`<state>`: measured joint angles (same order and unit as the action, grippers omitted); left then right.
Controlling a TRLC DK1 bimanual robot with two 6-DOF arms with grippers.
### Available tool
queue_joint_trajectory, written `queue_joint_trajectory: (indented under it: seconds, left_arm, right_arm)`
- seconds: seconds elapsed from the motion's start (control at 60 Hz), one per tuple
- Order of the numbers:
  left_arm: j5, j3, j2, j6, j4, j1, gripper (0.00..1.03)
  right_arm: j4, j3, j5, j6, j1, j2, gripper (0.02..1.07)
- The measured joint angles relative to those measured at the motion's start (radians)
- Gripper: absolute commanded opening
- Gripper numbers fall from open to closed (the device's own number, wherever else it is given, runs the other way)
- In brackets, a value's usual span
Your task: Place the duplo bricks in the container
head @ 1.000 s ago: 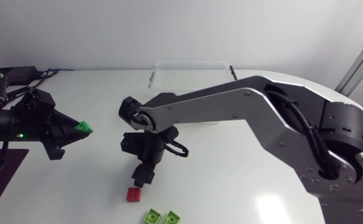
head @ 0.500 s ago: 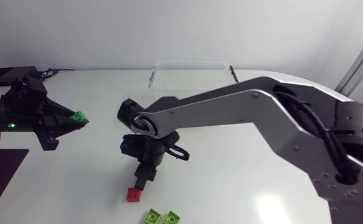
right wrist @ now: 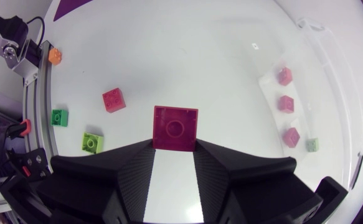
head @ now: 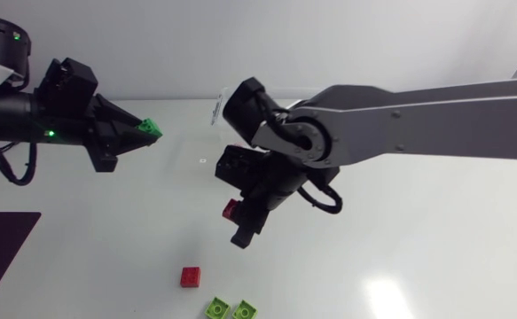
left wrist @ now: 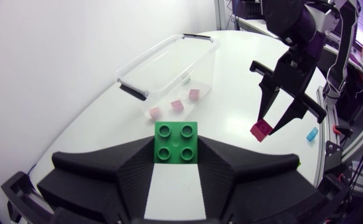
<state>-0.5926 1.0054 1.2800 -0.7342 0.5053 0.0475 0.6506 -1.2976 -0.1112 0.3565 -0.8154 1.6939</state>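
Left gripper (left wrist: 176,149), clamped on green brick (left wrist: 176,140); right gripper (right wrist: 175,148), clamped on dark red brick (right wrist: 175,127) above table (head: 400,248); clear container (left wrist: 201,65), pink bricks (left wrist: 176,106) inside, ahead of left gripper

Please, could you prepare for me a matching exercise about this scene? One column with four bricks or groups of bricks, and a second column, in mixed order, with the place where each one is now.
Column one:
1. green brick
2. two lime bricks
3. pale pink bricks
4. magenta brick

Column two:
a. inside the clear container
b. held in the right hand
c. held in the left hand
d. lying on the table

Right pairs: 1-c, 2-d, 3-a, 4-b.
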Motion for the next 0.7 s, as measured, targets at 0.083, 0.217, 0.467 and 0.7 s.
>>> queue_joint_trajectory:
  seconds: [0.083, 0.217, 0.467, 0.7]
  left_arm:
    - [0.014, 0.027, 0.043, 0.034, -0.037, 0.044, 0.31]
    - [0.029, 0.093, 0.124, 0.089, -0.094, 0.102, 0.31]
    - [0.095, 0.244, 0.303, 0.156, -0.184, 0.192, 0.31]
    - [0.146, 0.387, 0.491, 0.183, -0.224, 0.234, 0.31]
  right_arm:
    - [0.001, 0.026, 0.007, -0.001, 0.027, -0.051, 0.25]
    - [0.001, 0.056, 0.008, -0.007, 0.074, -0.126, 0.25]
    - [0.024, 0.064, 0.008, -0.020, 0.152, -0.246, 0.25]
    - [0.024, 0.064, 0.007, -0.024, 0.227, -0.274, 0.25]
